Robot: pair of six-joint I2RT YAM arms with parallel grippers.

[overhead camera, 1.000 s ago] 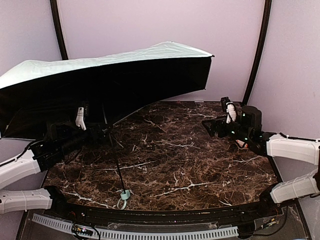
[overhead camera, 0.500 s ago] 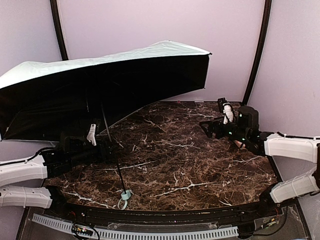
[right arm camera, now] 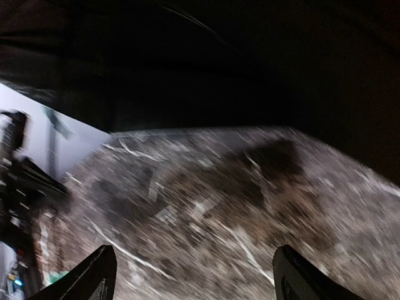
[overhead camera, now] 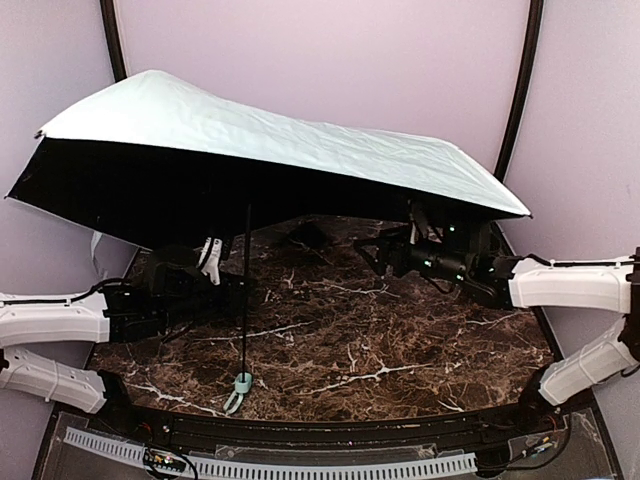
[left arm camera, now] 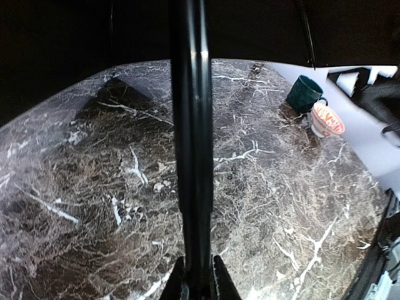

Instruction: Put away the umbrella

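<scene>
Open umbrella [overhead camera: 280,140] stands over the table [overhead camera: 400,340], handle [overhead camera: 242,381] down near the front edge, canopy tilted overhead. On the shaft [left arm camera: 192,156], left gripper [left arm camera: 199,282] pinched tight. Under the canopy's right side, right gripper [right arm camera: 194,275] spread wide, holding nothing.

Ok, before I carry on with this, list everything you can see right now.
umbrella: one, mint-green outside, black inside, open over the back of the table
shaft: one, black, roughly upright, front left
handle: one, mint-green, on the table by the front edge
mug: one, dark green, near a table edge
patterned cup: one, orange and white, beside the mug
table: one, dark brown marble, white veins
left gripper: one, black, shut on the shaft
right gripper: one, black, open and empty under the canopy
</scene>
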